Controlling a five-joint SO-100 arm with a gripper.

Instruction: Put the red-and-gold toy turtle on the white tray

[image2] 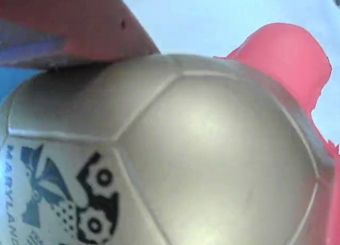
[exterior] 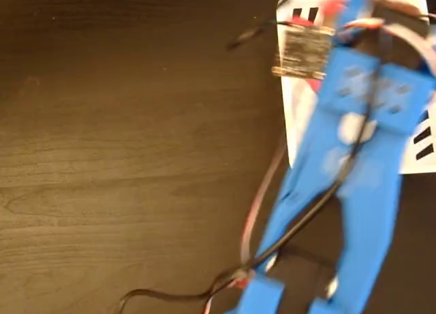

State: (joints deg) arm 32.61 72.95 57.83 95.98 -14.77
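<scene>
In the fixed view my blue arm (exterior: 354,191) reaches from the near right edge up over the tray (exterior: 296,133), which lies at the far right of the dark wooden table (exterior: 122,157). My gripper (exterior: 340,14) is blurred over the tray's far end, and I cannot make out my jaws there. Only a few red patches show beside it, probably the turtle (exterior: 332,7). Cables (exterior: 255,212) trail along the arm's left side down to the near edge.

In the wrist view the turtle (image2: 212,149) fills almost everything: gold shell with its black printed logo at lower left, a red limb or head at upper right. One red finger (image2: 69,27) lies against the shell's upper left. Pale white surface shows behind, so I judge the turtle is above the tray, or on it. With the shell this close and the finger touching it, I judge I am clamped on the turtle, though the second finger is out of sight.

This looks like the placing step. Next I need to lower until the turtle rests flat on the tray, then part my jaws and lift clear without dragging it.
</scene>
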